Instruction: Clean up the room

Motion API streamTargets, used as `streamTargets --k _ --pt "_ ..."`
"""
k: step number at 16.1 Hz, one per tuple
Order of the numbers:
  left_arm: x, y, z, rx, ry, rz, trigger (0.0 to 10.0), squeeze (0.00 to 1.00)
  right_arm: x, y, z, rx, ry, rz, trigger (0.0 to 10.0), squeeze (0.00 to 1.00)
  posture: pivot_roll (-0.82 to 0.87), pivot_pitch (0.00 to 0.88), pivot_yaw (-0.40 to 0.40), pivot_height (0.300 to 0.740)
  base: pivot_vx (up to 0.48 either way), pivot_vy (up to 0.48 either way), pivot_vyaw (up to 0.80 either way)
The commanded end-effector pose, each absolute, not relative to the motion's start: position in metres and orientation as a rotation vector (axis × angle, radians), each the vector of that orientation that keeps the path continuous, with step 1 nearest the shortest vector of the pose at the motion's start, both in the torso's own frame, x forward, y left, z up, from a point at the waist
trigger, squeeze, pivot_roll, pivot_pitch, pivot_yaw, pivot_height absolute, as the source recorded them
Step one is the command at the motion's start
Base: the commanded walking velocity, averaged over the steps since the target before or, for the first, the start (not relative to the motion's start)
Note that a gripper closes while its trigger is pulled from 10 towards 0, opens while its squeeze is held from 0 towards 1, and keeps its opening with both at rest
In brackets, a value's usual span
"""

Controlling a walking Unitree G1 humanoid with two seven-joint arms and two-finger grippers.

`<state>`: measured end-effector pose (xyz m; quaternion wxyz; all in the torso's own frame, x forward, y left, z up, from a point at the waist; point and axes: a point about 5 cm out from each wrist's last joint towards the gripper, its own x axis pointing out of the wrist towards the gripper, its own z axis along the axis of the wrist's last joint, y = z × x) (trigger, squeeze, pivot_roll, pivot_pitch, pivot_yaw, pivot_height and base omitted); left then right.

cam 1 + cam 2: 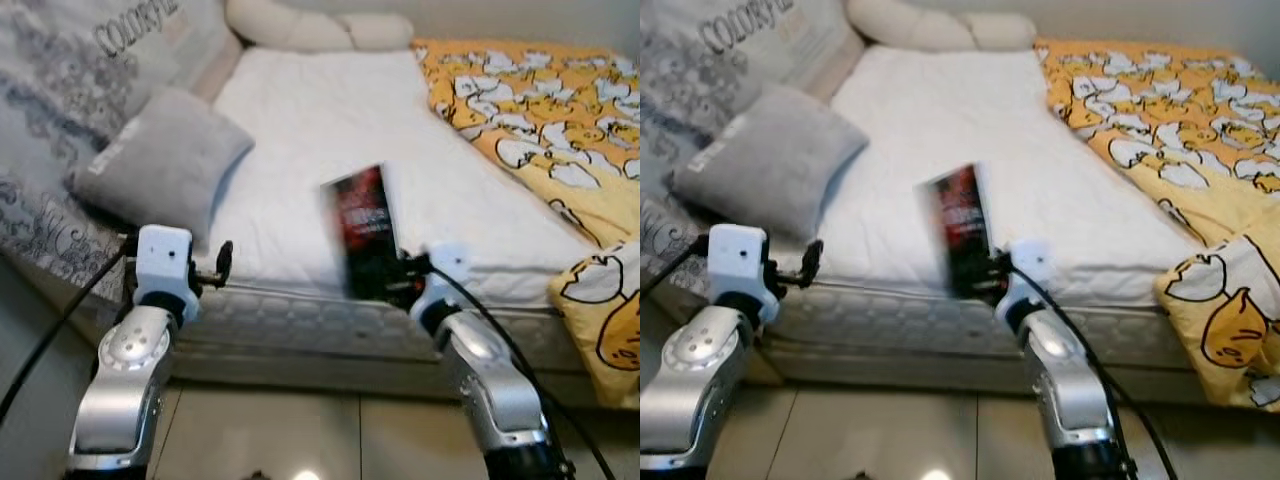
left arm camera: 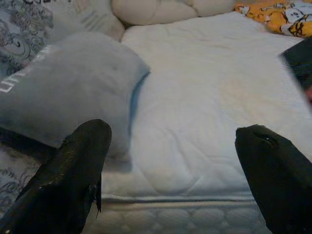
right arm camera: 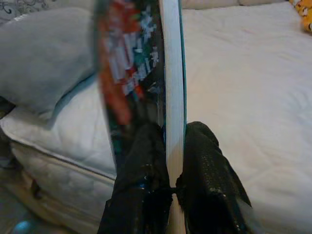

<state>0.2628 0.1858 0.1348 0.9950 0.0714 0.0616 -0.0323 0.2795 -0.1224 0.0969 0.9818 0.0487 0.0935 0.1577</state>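
A book (image 1: 362, 230) with a dark cover and red print stands upright over the near edge of the white mattress (image 1: 330, 130), blurred. My right gripper (image 1: 402, 275) is shut on its lower edge; in the right wrist view both black fingers (image 3: 202, 161) squeeze the book (image 3: 146, 73), white pages showing. My left gripper (image 1: 222, 265) is open at the mattress's near left edge, nothing between its fingers (image 2: 73, 170), facing a grey pillow (image 2: 68, 87).
A grey pillow (image 1: 165, 160) lies on the bed's left against a patterned cushion (image 1: 60, 90). A cream bolster (image 1: 320, 25) lies at the head. A yellow duvet (image 1: 540, 110) covers the right side and hangs over the corner. Pale tiled floor (image 1: 300, 430) lies below.
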Motion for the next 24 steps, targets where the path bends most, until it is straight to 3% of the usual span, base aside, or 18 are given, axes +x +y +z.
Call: streamTargets --k 1,3,24 --pt "0.2625 0.1801 0.136 0.134 0.116 -0.093 10.0 0.0 0.2832 -0.1313 0.1072 0.075 0.142 0.293 10.0 0.0 0.09 0.0 0.002 0.74 0.352 0.0 0.8" --pt "0.2614 0.1814 0.1356 0.131 0.117 -0.086 10.0 0.0 0.283 -0.1296 0.1066 0.07 0.143 0.305 10.0 0.0 0.09 0.0 0.001 0.74 0.36 0.0 0.8" --pt "0.259 0.1815 0.1339 0.126 0.122 -0.085 10.0 0.0 0.2819 -0.1249 0.1067 0.082 0.14 0.356 10.0 0.0 0.09 0.0 -0.004 0.74 0.364 0.0 0.0"
